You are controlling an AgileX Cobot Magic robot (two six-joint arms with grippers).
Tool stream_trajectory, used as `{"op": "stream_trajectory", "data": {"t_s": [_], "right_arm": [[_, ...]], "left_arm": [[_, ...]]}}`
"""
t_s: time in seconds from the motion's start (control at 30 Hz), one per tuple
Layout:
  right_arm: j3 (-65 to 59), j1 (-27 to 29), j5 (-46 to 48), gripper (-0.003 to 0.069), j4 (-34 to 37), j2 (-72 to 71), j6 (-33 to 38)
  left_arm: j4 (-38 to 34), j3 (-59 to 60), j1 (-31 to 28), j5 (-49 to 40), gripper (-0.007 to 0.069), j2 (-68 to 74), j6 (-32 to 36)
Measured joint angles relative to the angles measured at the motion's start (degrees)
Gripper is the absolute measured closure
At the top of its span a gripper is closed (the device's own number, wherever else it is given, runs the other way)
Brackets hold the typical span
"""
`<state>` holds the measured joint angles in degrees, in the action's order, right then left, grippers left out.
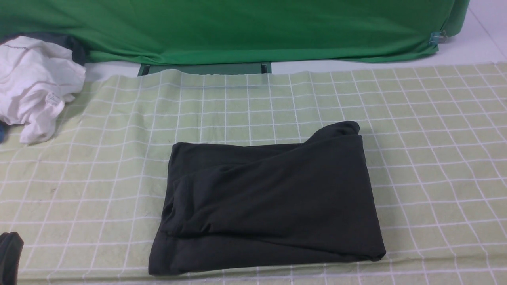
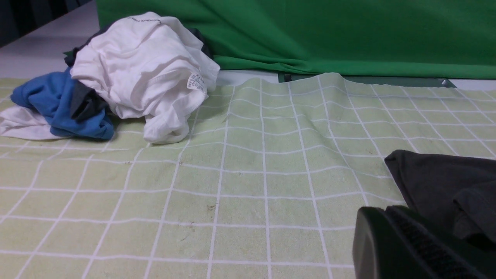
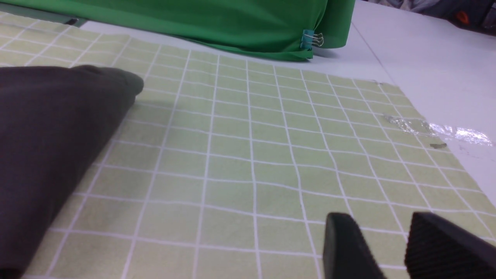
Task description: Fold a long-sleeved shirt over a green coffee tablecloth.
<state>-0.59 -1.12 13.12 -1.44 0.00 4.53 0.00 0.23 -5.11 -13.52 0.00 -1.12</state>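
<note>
The folded shirt (image 1: 269, 202) could spring open — both grippers hold nothing, left gripper (image 2: 391, 236) closed, right gripper (image 3: 387, 248) parted.

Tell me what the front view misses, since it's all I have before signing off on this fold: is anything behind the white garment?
Observer: Yes, the left wrist view shows a blue garment bunched against the white garment, on the tablecloth.
Operator: And my right gripper?
Observer: The right gripper is open, holding nothing, beside the black shirt.
Operator: The left one?
Observer: The left gripper is shut, empty, close to the shirt's edge.
Operator: Anything at the tablecloth's right edge?
Observer: Clear tape holds it to the table.
</note>
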Motion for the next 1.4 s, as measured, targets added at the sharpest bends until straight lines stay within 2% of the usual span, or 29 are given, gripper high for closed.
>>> {"op": "stream_trajectory", "data": {"t_s": [1.4], "right_arm": [[0.0,0.0,0.0,0.0419,0.0,0.0,0.0]], "left_arm": [[0.0,0.0,0.0,0.0,0.061,0.0,1.1]]}}
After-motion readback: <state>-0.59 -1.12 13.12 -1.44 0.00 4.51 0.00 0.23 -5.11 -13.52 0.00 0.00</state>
